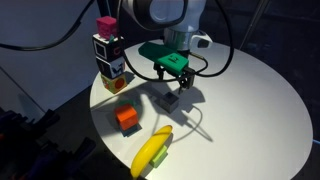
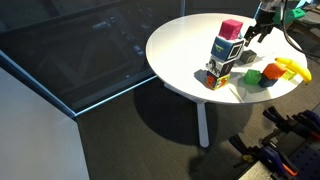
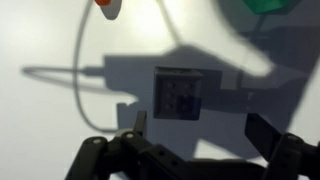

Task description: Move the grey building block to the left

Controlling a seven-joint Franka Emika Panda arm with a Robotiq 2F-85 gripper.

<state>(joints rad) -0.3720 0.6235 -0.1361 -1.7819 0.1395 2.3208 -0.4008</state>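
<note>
The grey building block is a small dark cube on the white round table, in the gripper's shadow. In the wrist view the grey building block lies just ahead of the jaws, slightly left of their midline, studs up. My gripper hovers right above it, open and empty, its two black fingers spread wider than the block and not touching it. The gripper also shows in an exterior view, where the block is visible.
A stack of black-and-white patterned cubes topped by a pink cube stands at the table edge. An orange-red cube and a banana lie nearer. A green object sits beside the banana. A thin cable shadow curls beside the block.
</note>
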